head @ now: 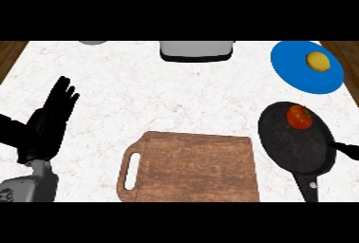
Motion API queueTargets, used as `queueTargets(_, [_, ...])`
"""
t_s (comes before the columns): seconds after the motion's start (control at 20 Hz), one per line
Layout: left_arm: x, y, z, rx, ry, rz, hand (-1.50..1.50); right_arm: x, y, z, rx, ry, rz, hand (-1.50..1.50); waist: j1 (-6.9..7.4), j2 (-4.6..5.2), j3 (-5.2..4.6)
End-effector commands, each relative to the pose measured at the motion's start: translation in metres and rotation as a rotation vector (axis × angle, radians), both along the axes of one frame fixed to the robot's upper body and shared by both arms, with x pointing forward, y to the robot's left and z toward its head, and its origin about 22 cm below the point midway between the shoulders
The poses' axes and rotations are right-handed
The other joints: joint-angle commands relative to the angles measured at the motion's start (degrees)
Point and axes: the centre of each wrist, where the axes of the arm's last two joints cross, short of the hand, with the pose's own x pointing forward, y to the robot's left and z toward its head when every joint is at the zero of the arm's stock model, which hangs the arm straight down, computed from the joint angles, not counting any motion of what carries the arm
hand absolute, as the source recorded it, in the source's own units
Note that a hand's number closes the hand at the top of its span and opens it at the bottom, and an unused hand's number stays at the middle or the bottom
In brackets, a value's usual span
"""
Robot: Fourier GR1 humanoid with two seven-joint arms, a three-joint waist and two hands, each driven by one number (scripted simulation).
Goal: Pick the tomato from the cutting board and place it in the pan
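Observation:
A red tomato (300, 116) lies inside the dark pan (294, 147) at the right, near the pan's far rim. The pan's handle points toward the view's lower edge. The wooden cutting board (189, 166) with a handle slot at its left lies bare in the lower middle. My left hand (49, 123) rests at the left with straight fingers pointing up, holding nothing. Of my right hand only a small black tip (348, 150) shows at the right edge, beside the pan; how its fingers stand is hidden.
A blue plate (298, 71) with a yellow fruit (317, 60) sits at the back right. A grey and black appliance (195, 50) stands at the back middle. A grey object (92, 42) peeks in at the back left. Wooden edges flank the white marble counter.

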Motion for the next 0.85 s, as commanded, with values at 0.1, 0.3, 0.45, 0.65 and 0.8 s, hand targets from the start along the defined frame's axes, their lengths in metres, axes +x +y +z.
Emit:
queueTargets(0.1, [-0.001,0.0,0.002,0.009,-0.009,0.005,0.0,-0.072,-0.065,0.015,0.174,-0.121,0.063,-1.5,-0.33,0.03,0.0])
queueTargets(0.3, [0.004,0.003,0.019,0.003,0.003,-0.022,0.0,-0.114,-0.093,0.015,0.214,-0.118,0.124,-1.5,0.48,0.22,0.02])
queueTargets(0.45, [0.009,-0.017,0.003,-0.002,-0.007,-0.011,0.0,-0.141,-0.088,0.007,0.215,-0.126,0.132,-1.5,0.47,0.26,-0.03])
queueTargets(0.65, [-0.007,-0.001,-0.006,-0.001,-0.003,-0.025,0.0,-0.163,-0.104,0.003,0.181,-0.117,0.126,-1.5,0.82,0.27,-0.01])
queueTargets(0.8, [0.005,0.003,-0.011,-0.009,0.003,-0.015,0.0,-0.156,-0.098,-0.003,0.151,-0.1,0.112,-1.5,0.8,0.3,-0.02])
